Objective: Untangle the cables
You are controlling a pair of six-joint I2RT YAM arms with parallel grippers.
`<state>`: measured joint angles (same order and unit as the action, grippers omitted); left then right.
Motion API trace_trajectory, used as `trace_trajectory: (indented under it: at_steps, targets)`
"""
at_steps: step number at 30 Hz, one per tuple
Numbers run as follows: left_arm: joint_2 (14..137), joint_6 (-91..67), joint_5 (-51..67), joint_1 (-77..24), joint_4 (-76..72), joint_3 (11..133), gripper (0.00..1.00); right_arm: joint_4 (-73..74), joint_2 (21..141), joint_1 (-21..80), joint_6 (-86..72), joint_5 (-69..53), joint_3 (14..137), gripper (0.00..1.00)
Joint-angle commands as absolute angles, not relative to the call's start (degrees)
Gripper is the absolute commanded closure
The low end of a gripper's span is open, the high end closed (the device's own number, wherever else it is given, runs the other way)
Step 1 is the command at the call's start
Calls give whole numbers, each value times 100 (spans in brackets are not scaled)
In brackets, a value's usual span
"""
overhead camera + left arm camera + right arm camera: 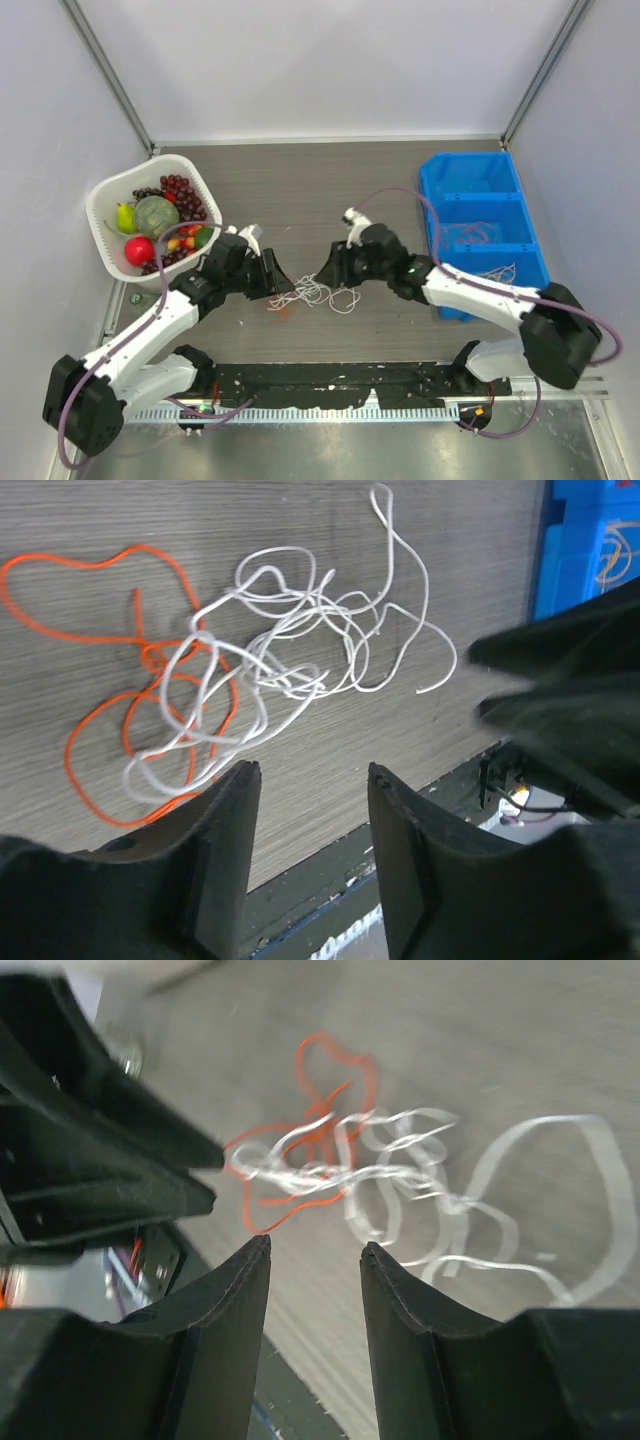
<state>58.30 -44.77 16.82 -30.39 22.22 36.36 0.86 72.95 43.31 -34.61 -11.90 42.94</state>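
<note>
Right gripper (314,1250) jaws apart; white cable (380,1175) blurred, orange cable (318,1036) partly covered.

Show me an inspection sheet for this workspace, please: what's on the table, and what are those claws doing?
Surface: grey wood-grain table.
Job's things: white cord tangled with orange cord, between the arms; other cords lie in the blue bin.
Clutter: white basket of fruit, far left.
Grippers: left gripper and right gripper open, empty, facing the tangle from either side.
Cables: purple arm cables, apart from the cords.
Surroundings: plain white walls.
</note>
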Motion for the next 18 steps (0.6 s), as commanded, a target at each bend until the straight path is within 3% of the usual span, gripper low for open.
trace_trajectory:
  at_steps: [1,9,13,18]
  targets:
    - [4906,-4798,714,-3067,2548,3236,46,-1335,8153,5131,-3665,-1671,4605,53]
    - [4545,-5685,255,-3059,3498,2831,53,-1732,8754,5291,-3964,-1609,4561,56]
    - [3992,-6519,194,-3067,3331,2330,52,-1513,8728,5291,-3867,-1275,4561,56]
    - [3463,-7005,-333,-3050,3148,1987,40,-1275,8780,5291,-3806,-993,4570,56]
